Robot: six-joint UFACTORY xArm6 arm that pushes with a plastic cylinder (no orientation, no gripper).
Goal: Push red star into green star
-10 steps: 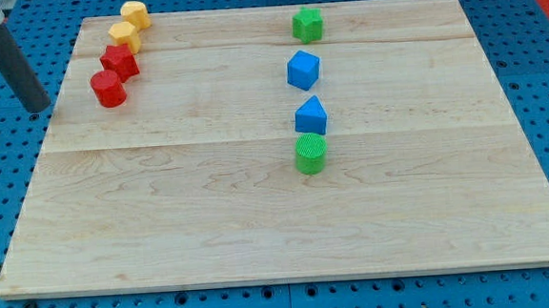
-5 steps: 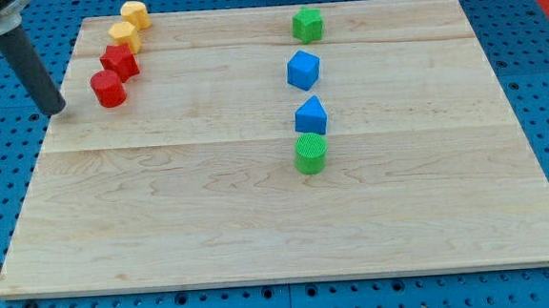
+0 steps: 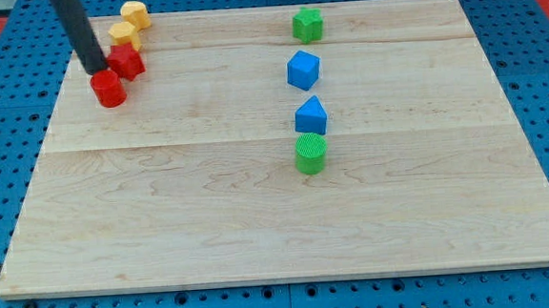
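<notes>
Near board's top-left corner: my tip (image 3: 97, 70) at left flank of red star (image 3: 126, 61), touching or nearly so; no pincer here, bare rod, nothing grasped. Red cylinder (image 3: 109, 89) just below tip. Two yellow blocks (image 3: 123, 33) (image 3: 134, 14) above star, toward top edge. Green star (image 3: 308, 23) well apart, far right along top edge, slightly higher than red star. Push should run rightward, tilted up a little. Lane between looks open; blue cube (image 3: 303, 69), blue block (image 3: 311, 115), green cylinder (image 3: 311, 153) sit below it.
</notes>
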